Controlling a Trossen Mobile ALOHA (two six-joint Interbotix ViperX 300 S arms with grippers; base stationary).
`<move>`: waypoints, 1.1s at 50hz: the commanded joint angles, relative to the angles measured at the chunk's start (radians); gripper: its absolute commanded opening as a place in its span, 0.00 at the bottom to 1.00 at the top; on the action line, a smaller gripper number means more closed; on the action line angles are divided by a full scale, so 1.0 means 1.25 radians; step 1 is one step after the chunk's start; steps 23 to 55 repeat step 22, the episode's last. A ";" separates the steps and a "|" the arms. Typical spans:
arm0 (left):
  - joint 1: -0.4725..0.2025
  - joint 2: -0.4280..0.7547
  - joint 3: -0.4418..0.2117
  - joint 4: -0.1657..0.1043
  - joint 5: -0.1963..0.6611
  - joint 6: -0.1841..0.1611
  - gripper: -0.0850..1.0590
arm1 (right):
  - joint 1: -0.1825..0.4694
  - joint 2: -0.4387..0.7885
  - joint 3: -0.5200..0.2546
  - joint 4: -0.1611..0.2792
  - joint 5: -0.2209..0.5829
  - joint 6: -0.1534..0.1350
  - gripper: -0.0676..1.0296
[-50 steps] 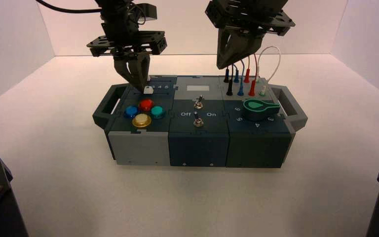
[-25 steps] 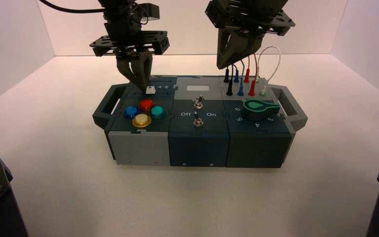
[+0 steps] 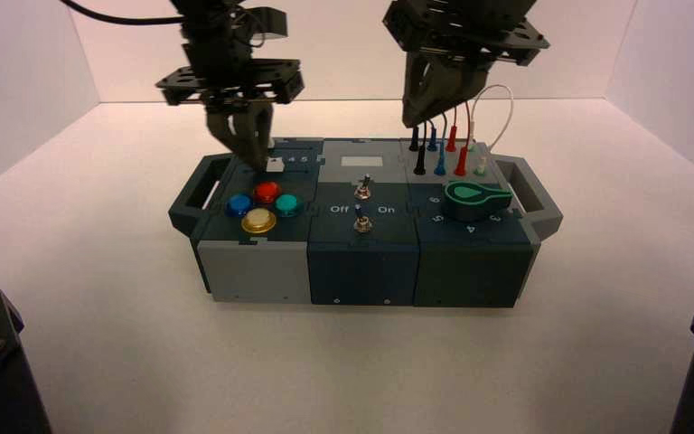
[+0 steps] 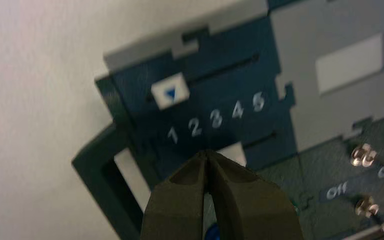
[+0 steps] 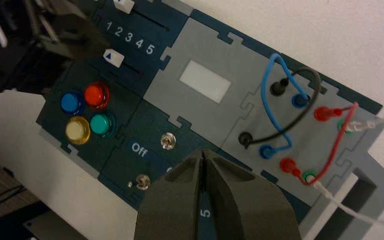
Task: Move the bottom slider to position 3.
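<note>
The bottom slider (image 4: 234,151), a small white square knob in a dark slot, stands about below the printed digit 3 (image 4: 216,118) in the row 1 to 5. My left fingers partly hide it. It also shows in the high view (image 3: 276,165) and in the right wrist view (image 5: 113,57). My left gripper (image 3: 256,161) is shut and empty. Its tips (image 4: 206,153) are right beside the knob on the digit 1 side; I cannot tell whether they touch. My right gripper (image 3: 419,117) is shut and hangs above the wire panel.
The top slider (image 4: 170,93) sits above digit 1. The box (image 3: 361,262) also bears red, blue, teal and yellow buttons (image 3: 267,191), two toggle switches (image 3: 362,189), a green knob (image 3: 474,199) and plugged wires (image 3: 452,136). Handles stick out at both ends.
The bottom slider knob has moved a little to the right along its slot. My left gripper pushed right with it, then drew back slightly left. The right gripper shifted slightly.
</note>
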 commanded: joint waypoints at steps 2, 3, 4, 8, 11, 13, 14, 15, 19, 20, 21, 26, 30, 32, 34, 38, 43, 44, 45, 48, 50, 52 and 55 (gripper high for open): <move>0.009 -0.039 0.011 0.007 0.006 0.000 0.05 | 0.002 -0.034 0.010 -0.004 -0.001 -0.002 0.04; 0.009 -0.043 0.012 0.007 0.006 0.000 0.05 | 0.002 -0.036 0.011 -0.004 -0.001 -0.002 0.04; 0.009 -0.044 0.012 0.007 0.006 0.000 0.05 | 0.001 -0.039 0.015 -0.005 0.000 -0.002 0.04; 0.009 -0.056 0.013 0.007 0.009 0.000 0.05 | 0.002 -0.047 0.025 -0.007 0.000 -0.002 0.04; 0.009 -0.066 0.015 0.007 0.012 -0.002 0.05 | 0.002 -0.052 0.033 -0.010 0.001 -0.002 0.04; 0.009 -0.075 0.015 0.005 0.015 -0.005 0.05 | 0.001 -0.055 0.039 -0.010 0.001 -0.002 0.04; 0.009 -0.079 0.015 0.005 0.015 -0.005 0.05 | 0.002 -0.056 0.042 -0.011 0.000 -0.001 0.04; 0.009 -0.081 0.015 0.005 0.016 -0.005 0.05 | 0.001 -0.058 0.043 -0.011 0.000 -0.002 0.04; 0.009 -0.092 0.009 0.005 0.015 -0.006 0.05 | 0.002 -0.061 0.049 -0.017 0.002 -0.002 0.04; 0.009 -0.092 0.007 0.005 0.015 -0.006 0.05 | 0.001 -0.063 0.049 -0.021 0.004 -0.002 0.04; 0.009 -0.093 0.006 0.005 0.016 -0.006 0.05 | 0.001 -0.063 0.049 -0.023 0.004 -0.002 0.04; 0.009 -0.093 0.004 0.006 0.016 -0.006 0.05 | 0.001 -0.063 0.049 -0.025 0.005 -0.001 0.04; 0.009 -0.093 0.004 0.006 0.016 -0.006 0.05 | 0.001 -0.063 0.049 -0.025 0.005 -0.001 0.04; 0.009 -0.093 0.004 0.006 0.016 -0.006 0.05 | 0.001 -0.063 0.049 -0.025 0.005 -0.001 0.04; 0.009 -0.093 0.004 0.006 0.016 -0.006 0.05 | 0.001 -0.063 0.049 -0.025 0.005 -0.001 0.04; 0.009 -0.093 0.004 0.006 0.016 -0.006 0.05 | 0.001 -0.063 0.049 -0.025 0.005 -0.001 0.04; 0.009 -0.093 0.004 0.006 0.016 -0.006 0.05 | 0.001 -0.063 0.049 -0.025 0.005 -0.001 0.04; 0.009 -0.093 0.004 0.006 0.016 -0.006 0.05 | 0.001 -0.063 0.049 -0.025 0.005 -0.001 0.04; 0.009 -0.093 0.004 0.006 0.016 -0.006 0.05 | 0.001 -0.063 0.049 -0.025 0.005 -0.001 0.04; 0.009 -0.093 0.004 0.006 0.016 -0.006 0.05 | 0.001 -0.063 0.049 -0.025 0.005 -0.001 0.04; 0.009 -0.093 0.004 0.006 0.016 -0.006 0.05 | 0.001 -0.063 0.049 -0.025 0.005 -0.001 0.04; 0.009 -0.093 0.004 0.006 0.016 -0.006 0.05 | 0.001 -0.063 0.049 -0.025 0.005 -0.001 0.04; 0.009 -0.093 0.004 0.006 0.016 -0.006 0.05 | 0.001 -0.063 0.049 -0.025 0.005 -0.001 0.04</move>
